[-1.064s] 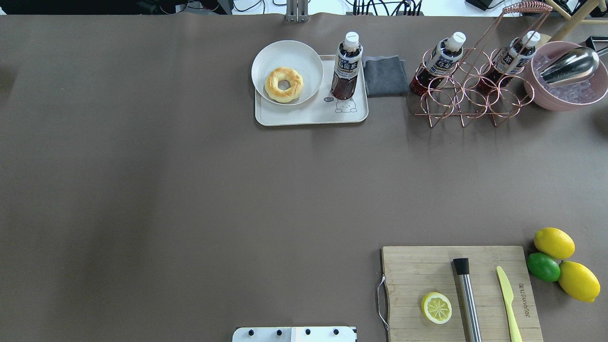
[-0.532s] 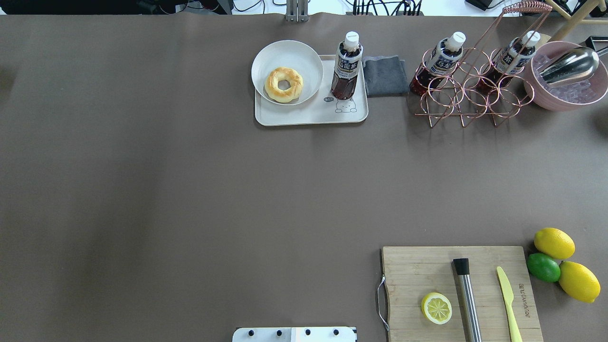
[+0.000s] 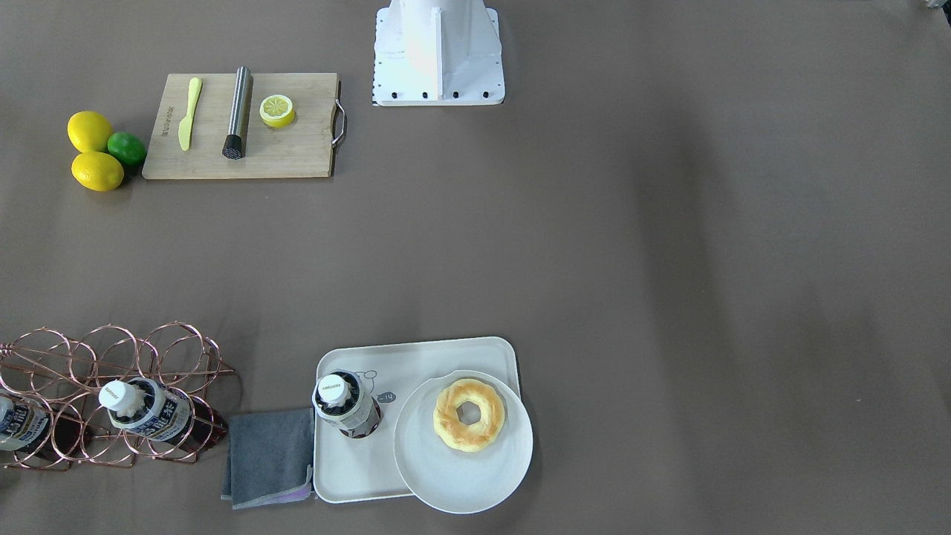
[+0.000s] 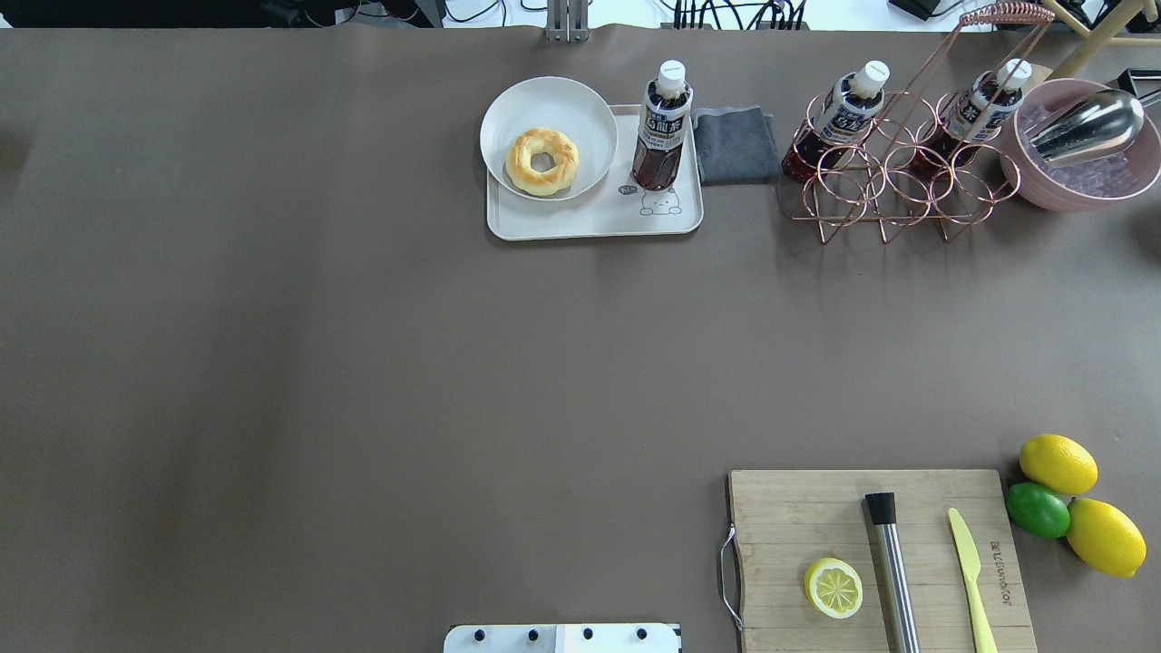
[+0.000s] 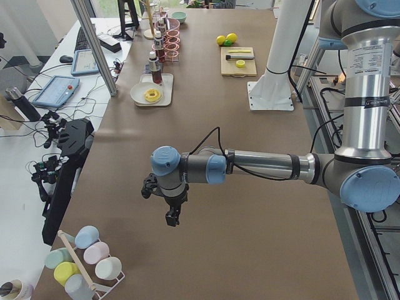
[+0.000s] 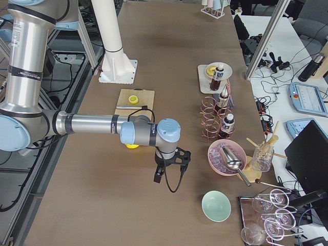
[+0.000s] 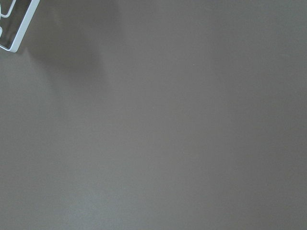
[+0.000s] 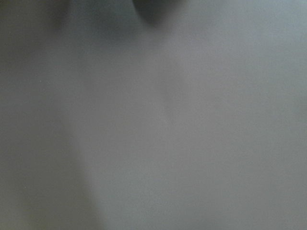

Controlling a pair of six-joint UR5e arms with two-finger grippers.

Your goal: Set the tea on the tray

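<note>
A tea bottle (image 4: 660, 127) with a white cap stands upright on the right part of the off-white tray (image 4: 590, 222), at the table's far side; it also shows in the front-facing view (image 3: 345, 405). Two alike bottles (image 4: 839, 118) (image 4: 975, 113) lie in a copper wire rack (image 4: 893, 181). Neither gripper shows in the overhead or front-facing views. My left gripper (image 5: 170, 215) hangs over bare table at the left end, far from the tray. My right gripper (image 6: 159, 177) hangs over the right end. The right one is open; I cannot tell whether the left one is open or shut.
A round white plate (image 4: 508, 109) with a doughnut overlaps the tray's left part. A grey cloth (image 4: 735, 145) lies right of the tray. A pink ice bowl (image 4: 1079, 195) stands far right. A cutting board (image 4: 789, 517), lemons and a lime (image 4: 1057, 462) are near right.
</note>
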